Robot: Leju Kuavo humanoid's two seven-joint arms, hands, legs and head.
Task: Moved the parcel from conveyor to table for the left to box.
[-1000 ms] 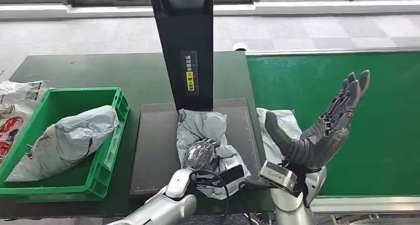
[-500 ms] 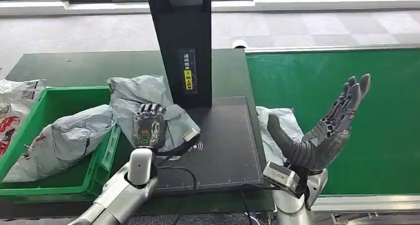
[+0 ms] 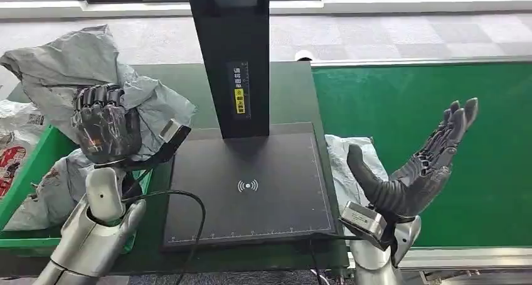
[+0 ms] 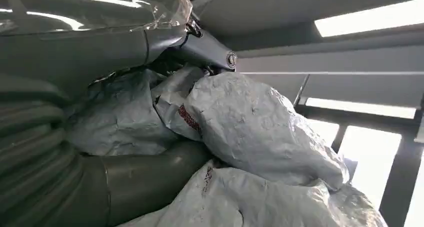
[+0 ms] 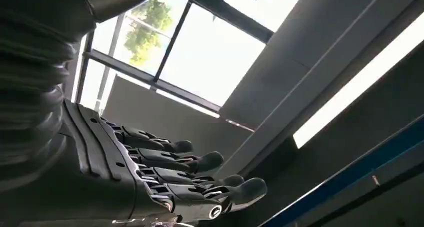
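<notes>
Grey poly-mailer parcel point(image 3: 94, 78) sits gripped in your left hand point(image 3: 105, 125), raised over the green crate point(image 3: 25, 172). Lower it centred before releasing. Right hand point(image 3: 414, 166) hovers spread.

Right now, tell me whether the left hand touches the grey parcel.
Touching. The head view shows the left hand gripping the grey parcel; the left wrist view shows its thumb pressed against it.

Green crate point(image 3: 37, 156) mostly hidden behind left hand point(image 3: 105, 123) and raised grey parcel point(image 3: 69, 68); its left side cut by picture edge. Second parcel point(image 3: 53, 188) in crate half covered by left arm. White parcel point(image 3: 342, 166) partly hidden behind right hand point(image 3: 417, 172). Label point(image 3: 239, 89) on black post point(image 3: 229, 53) too small to read.
</notes>
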